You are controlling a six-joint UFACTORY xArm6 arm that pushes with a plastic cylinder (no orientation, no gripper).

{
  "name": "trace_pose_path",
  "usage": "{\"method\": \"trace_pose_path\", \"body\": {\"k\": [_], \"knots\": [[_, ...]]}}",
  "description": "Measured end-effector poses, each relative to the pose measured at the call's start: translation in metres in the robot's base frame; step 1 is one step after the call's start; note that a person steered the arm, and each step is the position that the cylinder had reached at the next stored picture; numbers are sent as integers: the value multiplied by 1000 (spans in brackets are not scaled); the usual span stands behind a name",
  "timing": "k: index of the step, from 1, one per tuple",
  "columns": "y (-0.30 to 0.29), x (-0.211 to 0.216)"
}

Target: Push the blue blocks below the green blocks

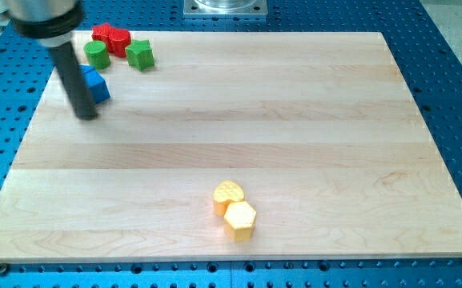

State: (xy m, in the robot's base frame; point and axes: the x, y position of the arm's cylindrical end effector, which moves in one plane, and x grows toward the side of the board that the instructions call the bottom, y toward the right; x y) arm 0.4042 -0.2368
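Nearest the view's bottom edge of the wooden board (311, 120), a little left of the middle, two yellow blocks sit touching: a yellow hexagon (240, 220) and, just above and to its left, a yellow heart-like block (228, 194) whose outline is hard to make out.

Farther off, near the board's top left corner, my tip (87, 116) rests on the wood. The rod (77, 84) has no jaws at all, so nothing is open, closed or clamped; it touches, or nearly touches, the blue block (97, 85) just to its right. The rod covers that block's left side, so its shape is unclear, and whether another blue block lies behind the rod cannot be told.

Just above the blue block stands a green cylinder (95, 54). To its right, slightly apart, is a green block (140, 54) of irregular shape. Between and behind them, at the top edge, lie two touching red blocks (111, 38), partly hidden by the cylinder. The rod's upper mount is cut off by the view's top edge.
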Motion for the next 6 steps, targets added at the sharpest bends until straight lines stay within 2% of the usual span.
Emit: {"method": "trace_pose_path", "body": {"k": [1,2,3,4,5,6], "knots": [[-14,-15],[46,-56],[34,-58],[-37,-44],[-58,-58],[-36,-86]]}}
